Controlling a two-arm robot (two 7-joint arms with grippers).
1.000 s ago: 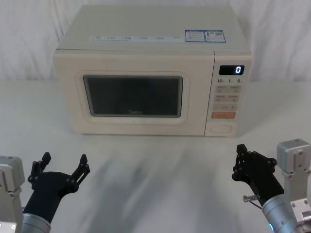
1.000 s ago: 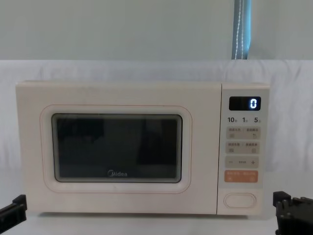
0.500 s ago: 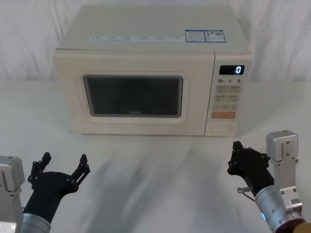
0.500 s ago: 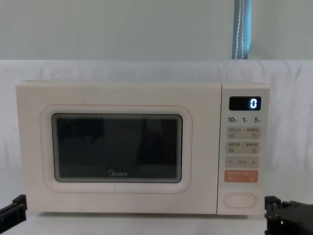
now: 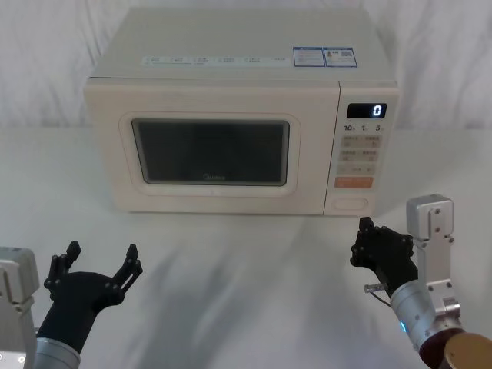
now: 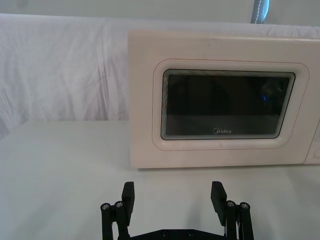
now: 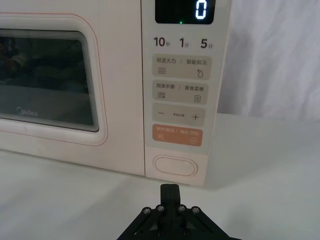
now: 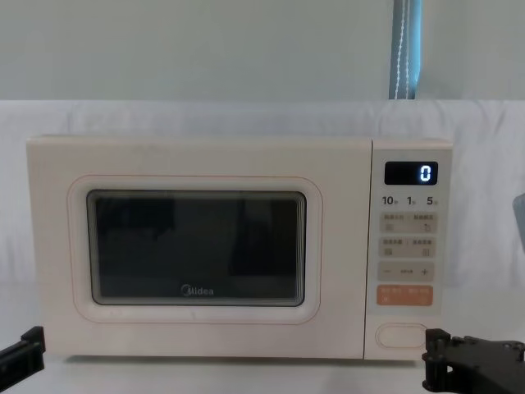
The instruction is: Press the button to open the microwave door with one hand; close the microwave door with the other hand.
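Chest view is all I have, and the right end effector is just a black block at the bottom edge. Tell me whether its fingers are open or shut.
Observer: Shut. In the right wrist view the right end effector has its fingertips pressed together, pointing at the button.
Operator: Report whether it is touching the button.
Observer: No. The head view shows a strip of bare table between the tip and the microwave front.
Operator: Now describe the left end effector.
Observer: The left end effector is open, with its fingers spread wide. It faces the microwave door and is well short of it.
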